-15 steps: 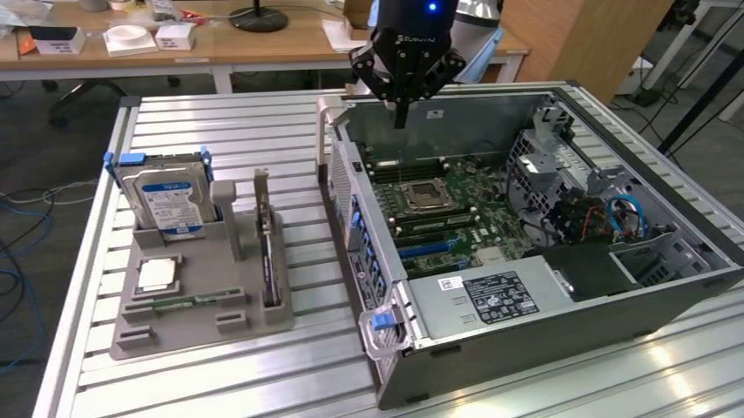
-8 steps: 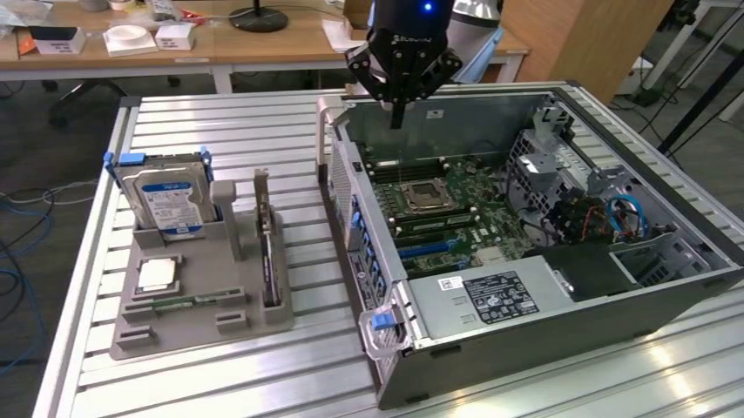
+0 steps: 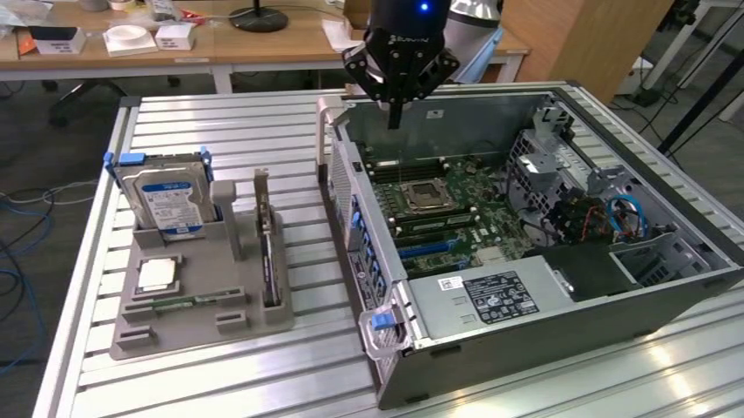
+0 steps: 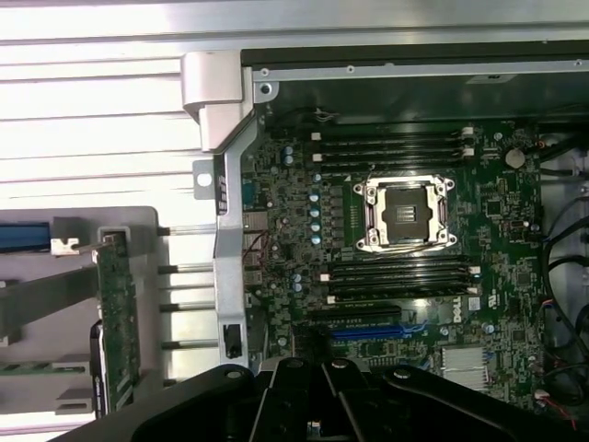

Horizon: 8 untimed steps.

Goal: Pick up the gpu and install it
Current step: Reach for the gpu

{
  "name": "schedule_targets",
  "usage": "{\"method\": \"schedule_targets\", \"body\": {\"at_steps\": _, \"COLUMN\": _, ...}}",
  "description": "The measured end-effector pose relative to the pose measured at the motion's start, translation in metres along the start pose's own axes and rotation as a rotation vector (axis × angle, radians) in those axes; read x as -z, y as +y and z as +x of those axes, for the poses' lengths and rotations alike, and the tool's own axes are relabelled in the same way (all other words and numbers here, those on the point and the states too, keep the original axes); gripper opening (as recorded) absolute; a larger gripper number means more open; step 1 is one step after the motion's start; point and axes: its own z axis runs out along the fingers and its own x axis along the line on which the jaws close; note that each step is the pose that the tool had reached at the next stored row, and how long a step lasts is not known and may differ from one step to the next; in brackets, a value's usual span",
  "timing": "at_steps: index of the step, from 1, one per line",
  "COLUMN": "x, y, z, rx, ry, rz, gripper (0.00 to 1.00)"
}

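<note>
holder (image 3: 186, 326) on bench (image 3: 233, 122), exterior view's left | hard drive (image 3: 171, 205) upright at its far end | gpu (image 3: 270, 252) on edge in its case-side slot | case (image 3: 651, 292) on exterior view's right, motherboard (image 3: 459, 209) inside | hand (image 3: 395, 120) above case's open interior

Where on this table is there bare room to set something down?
Bare slats between the hard drive and the far edge of the table, and a strip along the near edge before holder and case. The holder-case gap is narrow; holder slots and case interior are crowded.

Slatted metal table (image 3: 221, 131) | grey parts holder (image 3: 174, 338) | open computer case (image 3: 524, 359)
</note>
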Motion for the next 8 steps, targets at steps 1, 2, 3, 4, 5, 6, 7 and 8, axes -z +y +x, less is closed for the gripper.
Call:
{"method": "schedule_targets", "body": {"at_steps": 1, "x": 0.0000, "y": 0.0000, "z": 0.0005, "rx": 0.000, "ry": 0.0000, "rz": 0.0000, "gripper": 0.11}}
{"method": "schedule_targets", "body": {"at_steps": 2, "x": 0.0000, "y": -0.0001, "z": 0.0010, "rx": 0.000, "ry": 0.0000, "rz": 0.0000, "gripper": 0.11}}
{"method": "schedule_targets", "body": {"at_steps": 3, "x": 0.0000, "y": -0.0001, "z": 0.0015, "rx": 0.000, "ry": 0.0000, "rz": 0.0000, "gripper": 0.11}}
{"method": "schedule_targets", "body": {"at_steps": 4, "x": 0.0000, "y": -0.0002, "z": 0.0021, "rx": 0.000, "ry": -0.0001, "rz": 0.0000, "gripper": 0.11}}
{"method": "schedule_targets", "body": {"at_steps": 5, "x": 0.0000, "y": -0.0002, "z": 0.0027, "rx": 0.000, "ry": 0.0000, "rz": -0.0001, "gripper": 0.11}}
{"method": "schedule_targets", "body": {"at_steps": 6, "x": 0.0000, "y": -0.0002, "z": 0.0033, "rx": 0.000, "ry": 0.0000, "rz": 0.0000, "gripper": 0.11}}
{"method": "schedule_targets", "body": {"at_steps": 7, "x": 0.0000, "y": -0.0003, "z": 0.0039, "rx": 0.000, "ry": 0.0000, "rz": 0.0000, "gripper": 0.11}}
{"method": "schedule_targets", "body": {"at_steps": 8, "x": 0.0000, "y": -0.0003, "z": 0.0045, "rx": 0.000, "ry": 0.0000, "rz": 0.0000, "gripper": 0.11}}
